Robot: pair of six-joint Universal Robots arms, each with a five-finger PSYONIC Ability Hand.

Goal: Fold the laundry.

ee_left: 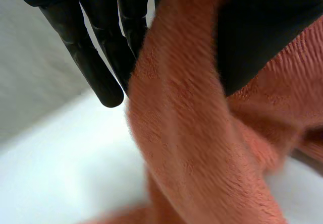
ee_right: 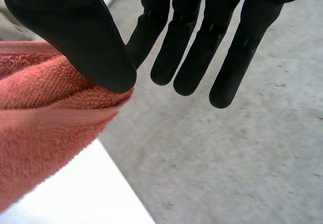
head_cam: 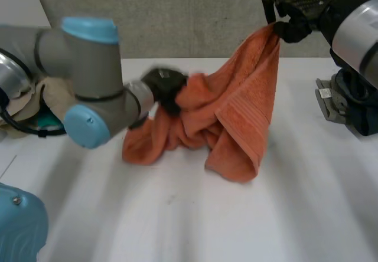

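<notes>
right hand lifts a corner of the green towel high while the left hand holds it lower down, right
Not green: the head view shows the towel is orange. The right hand does lift a corner high, the left hand holding it lower down.

Quantity: one orange towel (head_cam: 236, 114), one white desk (head_cam: 177, 215). Two hands at the towel: left hand (head_cam: 164, 88), right hand (head_cam: 292, 29). One cloth heap (head_cam: 53, 94) left of the towel.

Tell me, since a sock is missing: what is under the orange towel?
The white table shows around the orange towel; whatever lies beneath its bunched folds is covered.
</notes>
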